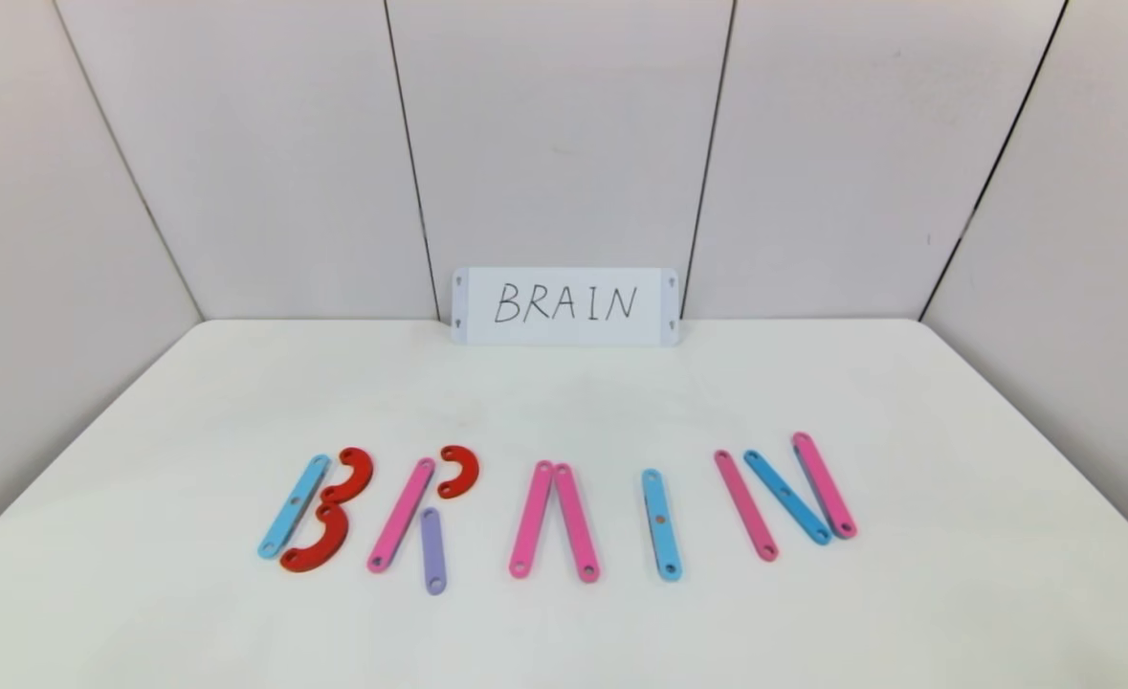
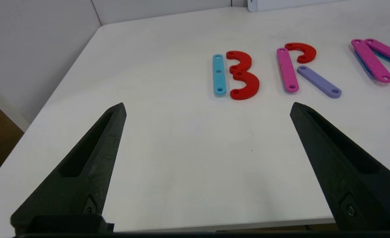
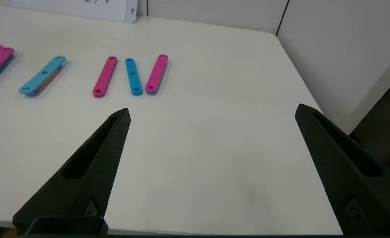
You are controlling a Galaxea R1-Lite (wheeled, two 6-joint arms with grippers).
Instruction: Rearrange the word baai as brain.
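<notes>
— Red arcs and bright strips lie in a row on my white table (image 1: 564,402). Can you read them?

— Yes! They spell BRAIN, same as the white card (image 1: 564,305) standing at the far edge by the wall.

— Start at my left. What makes the B?

— A light-blue strip (image 1: 293,506) with two red arcs (image 1: 332,510) stacked just on its right. The arcs touch each other.

— And the R?

— A pink strip (image 1: 400,515), one red arc (image 1: 458,472) at its far end, and a purple strip (image 1: 433,550) as the leg on the near side.

— Then the A in the middle?

— Two pink strips (image 1: 554,520) leaning together at the far end and spreading apart toward me. I can't see a bar across them.

— The I?

— One light-blue strip (image 1: 660,524), all alone. In my right wrist view something orange peeks out under it.

— And the N on my right?

— A pink strip (image 1: 745,504), a light-blue slanted strip (image 1: 786,498), and another pink strip (image 1: 823,484) whose near end touches the blue one.

— Where are your grippers?

— My left gripper (image 2: 208,109) hangs over the near left part of the table, fingers spread wide, holding nothing. My right gripper (image 3: 211,112) hangs over the near right part, spread wide too, holding nothing. Both are well apart from the letters.
</notes>
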